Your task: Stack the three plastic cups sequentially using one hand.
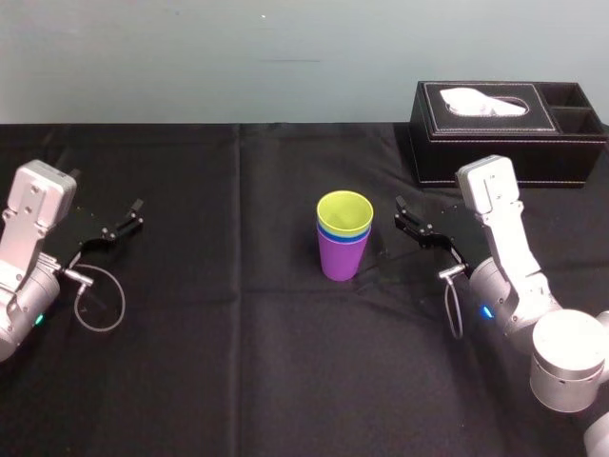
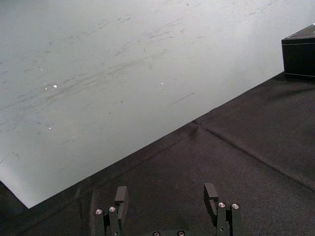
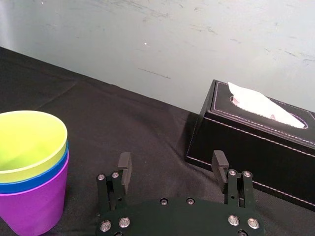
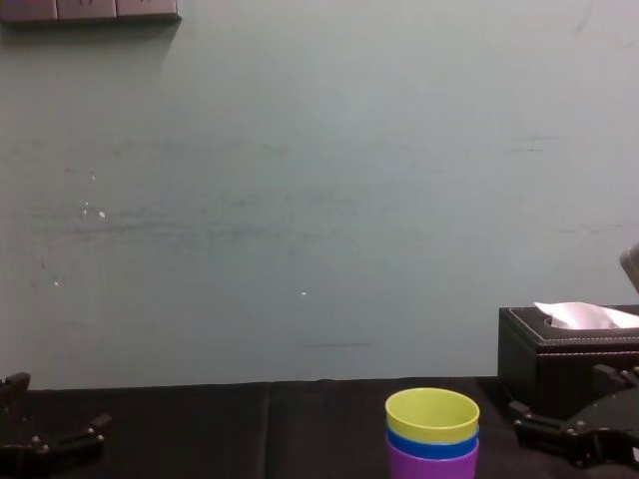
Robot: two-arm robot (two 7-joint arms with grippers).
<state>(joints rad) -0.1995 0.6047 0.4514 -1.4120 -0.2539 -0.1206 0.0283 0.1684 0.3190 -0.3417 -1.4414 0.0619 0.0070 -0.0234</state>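
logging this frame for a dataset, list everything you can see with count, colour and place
cups: 3, nested upright in one stack, yellow-green cup inside blue cup inside purple cup, table centre
tissue box: 1, black, white tissue poking out, far right of table
tablecloth: 1, black, covers the table
wall: pale grey-green, behind the table
left gripper: 1, black, fingers open, at the table's left side, far from the cups
right gripper: 1, black, fingers open, just right of the stack, not touching

Plastic cups: 3, namely 1 purple cup (image 1: 338, 261), 1 blue cup (image 1: 343, 235), 1 yellow-green cup (image 1: 343, 212)
Tissue box (image 1: 504, 129): 1
Grippers: 2, left gripper (image 1: 136, 213), right gripper (image 1: 400, 213)
Table (image 1: 238, 362): 1
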